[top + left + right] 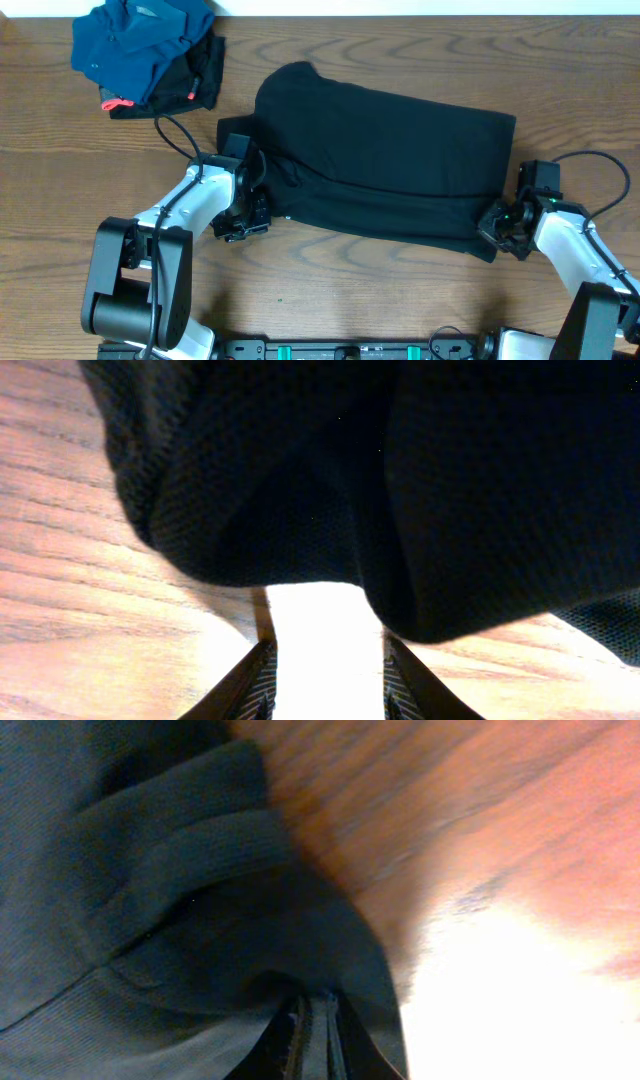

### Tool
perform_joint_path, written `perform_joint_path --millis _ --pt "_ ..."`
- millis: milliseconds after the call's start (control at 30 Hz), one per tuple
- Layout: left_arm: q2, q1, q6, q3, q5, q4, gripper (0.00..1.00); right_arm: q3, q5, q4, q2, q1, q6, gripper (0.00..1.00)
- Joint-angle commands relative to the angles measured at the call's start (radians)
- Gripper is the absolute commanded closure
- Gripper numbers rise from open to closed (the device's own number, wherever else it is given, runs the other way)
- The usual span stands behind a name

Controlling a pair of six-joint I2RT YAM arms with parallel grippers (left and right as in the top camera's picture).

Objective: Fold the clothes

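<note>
The clothes point(385, 160) lie as a wide black slab across the middle of the table point(400, 310). The right gripper point(503, 226) is clamped on the near right corner, and cloth bunches into its closed fingers. The left gripper point(243, 222) sits at the near left corner with its jaws parted and nothing between them, the hem just ahead. To do this step well, the left should probably take a matching pinch on the hem, so both corners lift level and travel together without dragging the layers beneath.
</note>
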Motion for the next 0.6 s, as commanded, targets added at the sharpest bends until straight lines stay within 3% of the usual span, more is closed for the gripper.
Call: perform_joint_path --millis 0,367,467,567 --pt "0.008 0.001 -0.013 -0.024 -0.011 -0.005 0.64 0.029 0.06 -0.002 0.005 -0.039 -0.025 0.91" --pt "-0.249 -0.048 0.043 -0.024 -0.018 0.064 0.64 0.169 0.156 -0.028 0.005 -0.105 -0.064 0.88" --pt "-0.333 -0.049 0.061 -0.024 -0.069 0.106 0.53 0.212 0.133 -0.053 0.005 -0.126 -0.065 0.89" --pt "-0.374 -0.048 0.137 -0.024 -0.092 0.174 0.46 0.257 -0.039 -0.068 0.005 -0.126 -0.118 0.9"
